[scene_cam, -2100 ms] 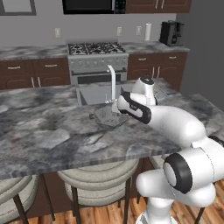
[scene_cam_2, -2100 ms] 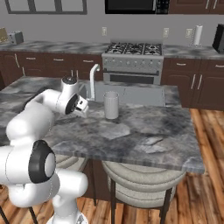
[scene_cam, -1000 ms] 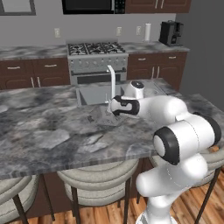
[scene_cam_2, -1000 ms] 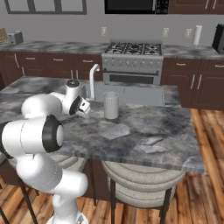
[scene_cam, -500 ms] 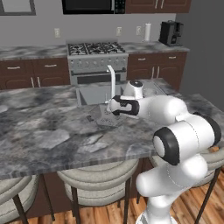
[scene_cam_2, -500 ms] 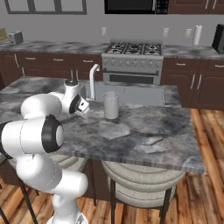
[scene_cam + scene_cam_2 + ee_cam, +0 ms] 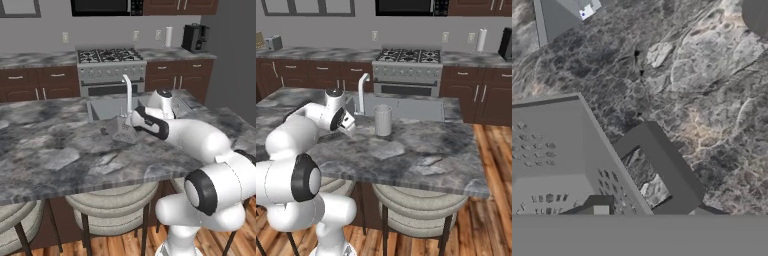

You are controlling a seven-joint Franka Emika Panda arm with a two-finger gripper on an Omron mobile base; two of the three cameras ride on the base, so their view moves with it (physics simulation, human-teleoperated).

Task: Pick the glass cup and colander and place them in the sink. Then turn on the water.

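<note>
My gripper [image 7: 131,121] sits at the centre of the left base view, seemingly clamped on the rim of the shallow grey perforated metal colander [image 7: 119,130], its handle [image 7: 662,167] alongside, ready to lift it off the grey marbled counter [image 7: 60,150] toward the grey recessed sink [image 7: 107,106]. The tall translucent glass cup [image 7: 383,120] waits mid-frame in the right base view.

Grey marble counter [image 7: 406,150] bearing colander [image 7: 120,130] and glass cup [image 7: 383,120].

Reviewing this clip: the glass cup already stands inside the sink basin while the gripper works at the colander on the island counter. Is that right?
Not quite. The glass cup still stands upright on the island counter, just in front of the sink, not inside the basin; the right base view shows this. The rest holds: the gripper is at the colander on the counter.
</note>
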